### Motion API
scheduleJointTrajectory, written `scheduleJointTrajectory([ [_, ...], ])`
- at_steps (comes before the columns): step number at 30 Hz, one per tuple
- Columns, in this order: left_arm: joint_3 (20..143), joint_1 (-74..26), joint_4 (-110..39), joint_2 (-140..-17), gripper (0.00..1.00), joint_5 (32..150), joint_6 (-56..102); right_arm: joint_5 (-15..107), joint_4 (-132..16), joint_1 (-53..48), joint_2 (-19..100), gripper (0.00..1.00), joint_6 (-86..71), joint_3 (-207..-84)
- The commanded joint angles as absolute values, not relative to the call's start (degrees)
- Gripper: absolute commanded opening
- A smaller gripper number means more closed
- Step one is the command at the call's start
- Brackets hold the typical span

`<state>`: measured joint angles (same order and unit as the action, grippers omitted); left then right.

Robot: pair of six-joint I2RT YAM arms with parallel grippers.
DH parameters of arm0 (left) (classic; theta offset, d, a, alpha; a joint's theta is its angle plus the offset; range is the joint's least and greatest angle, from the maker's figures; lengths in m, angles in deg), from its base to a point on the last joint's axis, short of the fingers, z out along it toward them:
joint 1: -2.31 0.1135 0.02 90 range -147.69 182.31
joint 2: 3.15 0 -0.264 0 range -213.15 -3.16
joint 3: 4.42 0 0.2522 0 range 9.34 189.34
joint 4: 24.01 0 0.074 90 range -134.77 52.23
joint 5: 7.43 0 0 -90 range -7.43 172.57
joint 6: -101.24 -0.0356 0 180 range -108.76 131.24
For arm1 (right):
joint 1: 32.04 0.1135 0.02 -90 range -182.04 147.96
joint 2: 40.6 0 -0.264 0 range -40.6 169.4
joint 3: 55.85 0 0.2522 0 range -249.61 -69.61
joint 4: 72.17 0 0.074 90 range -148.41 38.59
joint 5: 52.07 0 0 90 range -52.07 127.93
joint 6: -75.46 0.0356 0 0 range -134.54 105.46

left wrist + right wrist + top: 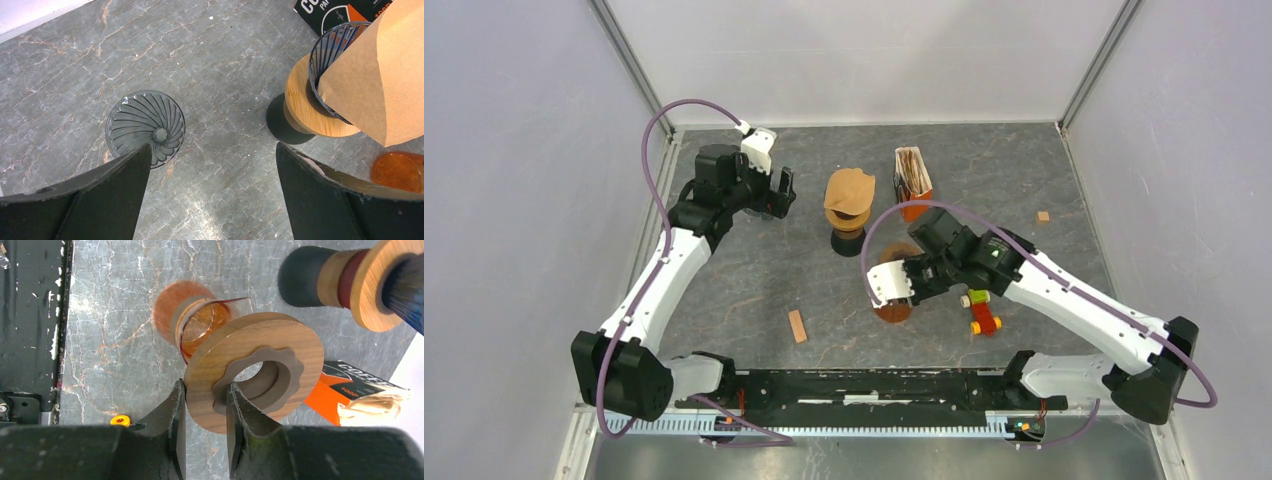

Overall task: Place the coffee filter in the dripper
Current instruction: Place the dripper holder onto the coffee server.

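Counter [754,270]: grey stone-pattern top with pale and rust-coloured veins. Pale walls [854,50] close it in at the left, back and right, with metal struts in the two far corners.

Wooden block [797,326]: tan, oblong, lying flat toward the near edge, left of centre, well apart from the other items.

Small wooden cube [1043,216]: on its own at the far right.

Toy [984,320]: red, yellow, orange and green pieces, right of centre in the near half.

Carton [912,182]: orange and black, toward the back. Brownish paper edges show at its open end. Lettering only partly legible.
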<state>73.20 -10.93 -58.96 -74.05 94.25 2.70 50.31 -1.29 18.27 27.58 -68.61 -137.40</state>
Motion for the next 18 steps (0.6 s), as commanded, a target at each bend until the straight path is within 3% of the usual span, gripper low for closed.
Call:
scheduleJointTrajectory([
  [1,75.61,-10.7,-58.74,-74.11,1.0,94.36,6.04,47.57,-2.9,21.48,29.63,0.0,-67.39,-137.56],
  [18,72.71,-10.7,-57.2,-70.64,1.0,96.9,6.02,44.19,-4.67,25.55,34.94,0.0,-65.7,-135.64],
])
